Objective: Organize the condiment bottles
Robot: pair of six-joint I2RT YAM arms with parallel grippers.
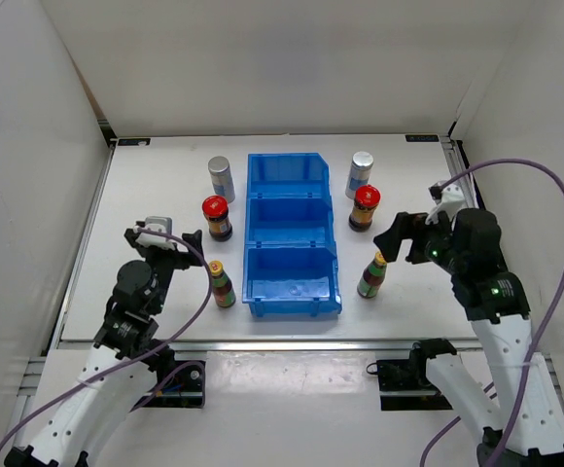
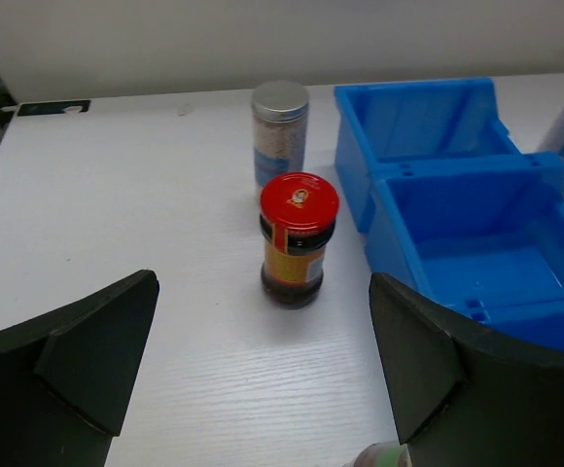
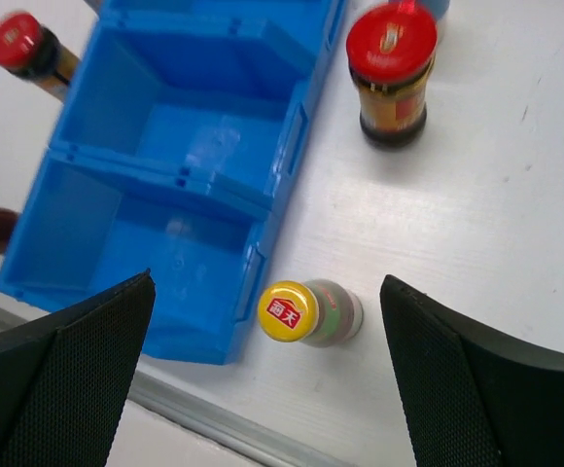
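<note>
0 done: all six small condiment bottles (image 1: 216,216) stand on white worktop (image 1: 156,190) flanking empty blue plastic 3-compartment bin (image 1: 249,233). Left gripper (image 1: 170,243) & right gripper (image 1: 404,238) jaws apart, holding nothing.

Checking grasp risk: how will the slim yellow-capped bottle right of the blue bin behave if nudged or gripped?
The yellow-capped bottle stands upright, tall and narrow, so a sideways nudge would probably tip it. Being round, it would likely roll once down. Small, so probably light.
</note>
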